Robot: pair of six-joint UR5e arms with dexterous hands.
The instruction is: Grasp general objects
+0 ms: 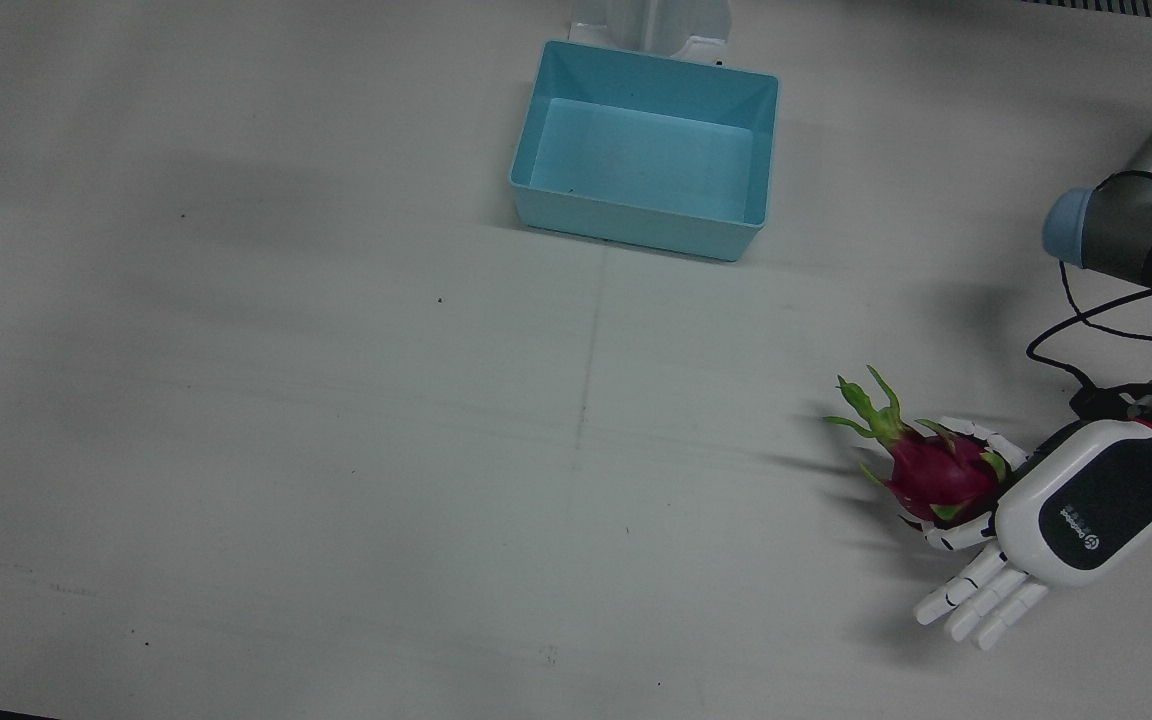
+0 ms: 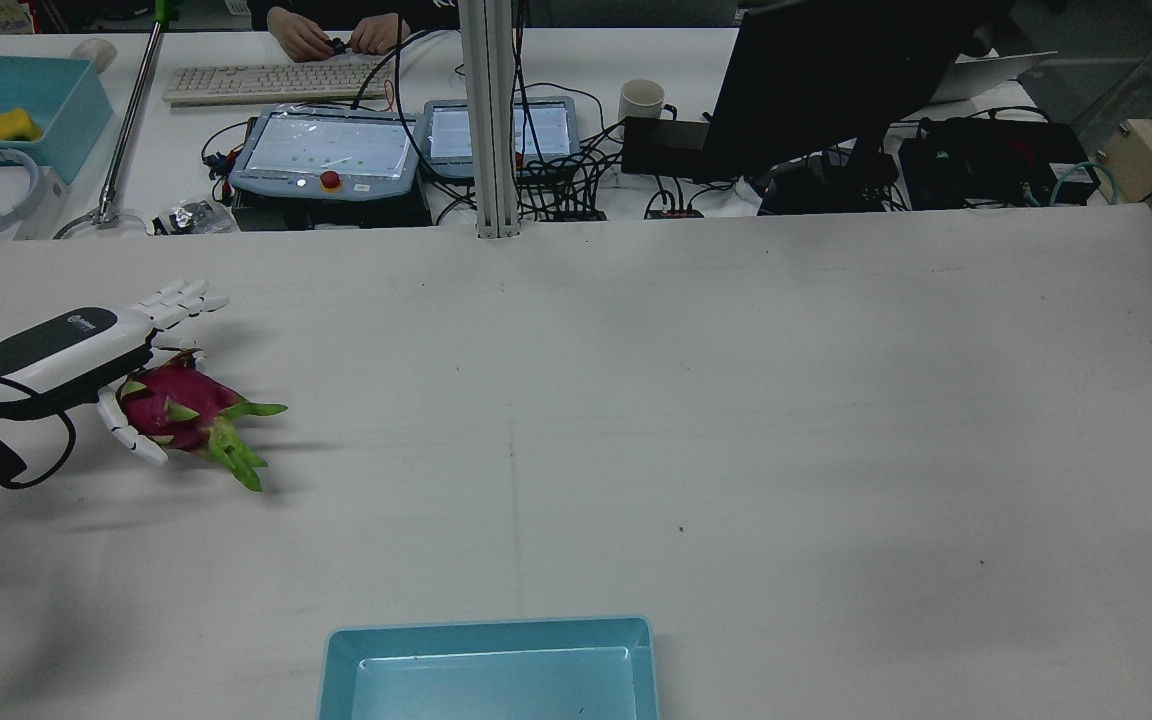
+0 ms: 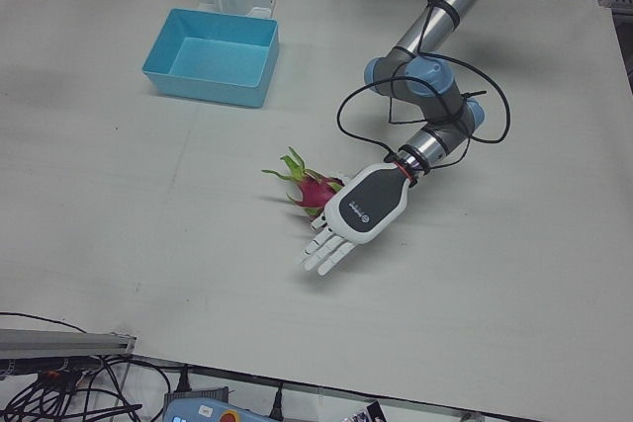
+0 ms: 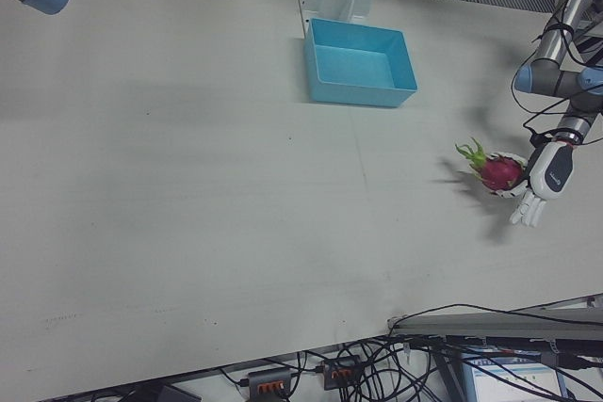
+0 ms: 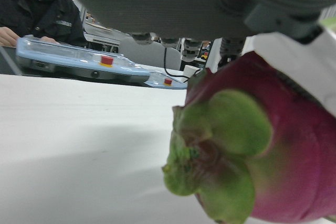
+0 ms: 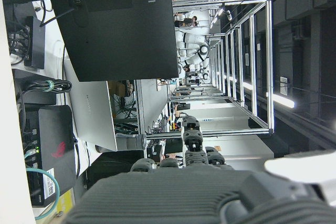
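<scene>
Dragon fruit (image 5: pixel 252 145) filled the left hand view, its green scaly end pressed up close under the palm, nearer the lens than anything else in any picture. Largest of all was the white table (image 1: pixel 336 450), bare over most of its width. Next in size was the blue bin (image 1: pixel 648 150), open and empty, standing near the middle of the table's robot-side edge, well apart from the fruit. The left hand (image 1: pixel 1046 530) came next, low over the table near the corner where the operators' edge meets the edge on the robot's left. Three of its long fingers (image 1: pixel 981 605) were straight and held close together, pointing past the fruit and not closed on it, while the thumb and one curled white finger (image 1: pixel 976 432) cupped the fruit's sides. The fruit appeared to be held just above the table, touching the hand, its green tips pointing toward the table's centre.

The right hand itself showed in no picture with its fingers clear, so their state could not be told.

By judgement the grasp was done: the hand was cradling the fruit, and carrying it, probably to the bin, was under way.
</scene>
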